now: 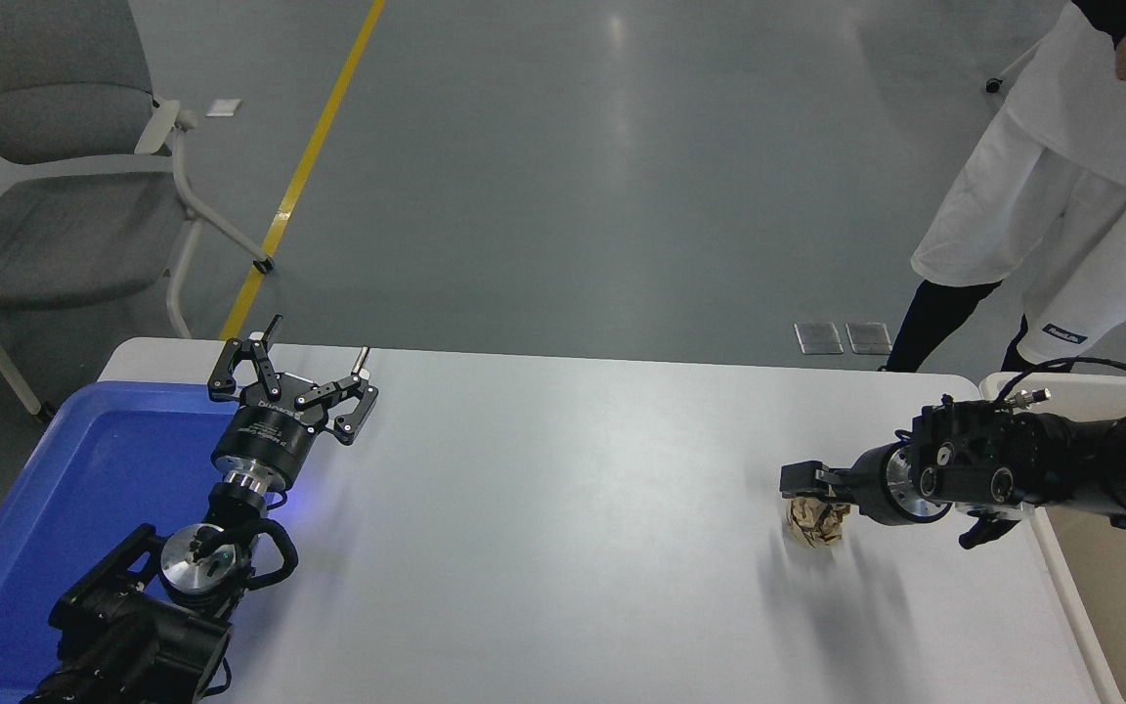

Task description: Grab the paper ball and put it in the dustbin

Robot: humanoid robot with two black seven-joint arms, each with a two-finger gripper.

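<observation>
Item, paper ball (816,521): crumpled tan wad resting on the white table (563,548) toward its right side, a short way in from the right edge. Item, right gripper (810,486): enters horizontally from the right edge, its black tip lying over the top of the ball and hiding its upper part; whether the fingers are spread or drawn together cannot be told from this angle, nor whether they touch the paper. Item, dustbin (1061,567): cream-coloured, rim showing just past the table's right edge, close to the ball. Item, left gripper (294,376): parked at the lower left above the rim of the blue tray (55,489), fingers spread apart, holding nothing. Item, person in a white coat (1061,196): standing beyond the far right corner, clear of the work. Handling note, as judgement: the step in hand appears to be the grasp; it would be done well by setting the fingers either side of the wad's widest part, low enough not to pinch only a loose fold, and closing gently, since light paper skids away when nudged.
</observation>
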